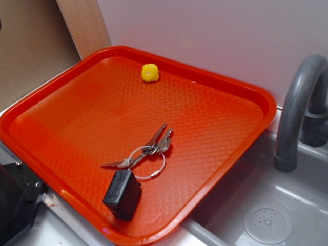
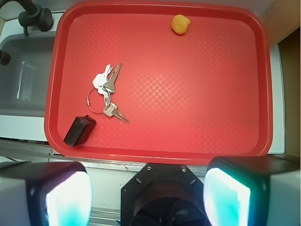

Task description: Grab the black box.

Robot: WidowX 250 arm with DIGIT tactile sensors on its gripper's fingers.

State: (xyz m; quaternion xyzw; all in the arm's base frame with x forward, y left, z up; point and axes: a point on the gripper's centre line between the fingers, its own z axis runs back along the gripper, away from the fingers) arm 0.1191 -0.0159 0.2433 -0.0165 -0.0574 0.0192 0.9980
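- The black box (image 1: 122, 194) (image 2: 79, 130) lies flat on the red tray (image 1: 215, 154) (image 2: 197, 117), near the tray's front rim in the exterior view and in the lower left corner of the tray in the wrist view.
- A bunch of keys (image 1: 146, 151) (image 2: 107, 92) on a wire ring lies just beside the box; the ring reaches the box's end.
- A small yellow object (image 1: 149, 73) (image 2: 179, 24) sits alone near the tray's far rim, well apart from the box and keys.
- The gripper (image 2: 148, 193) hangs outside the tray's near edge, its two fingers (image 2: 61, 193) spread wide with nothing between them.
- The gripper is well apart from the box, off to one side of it.
- A grey sink (image 1: 266, 215) (image 2: 23, 80) with a curved grey tap (image 1: 300, 113) (image 2: 28, 14) adjoins the tray.
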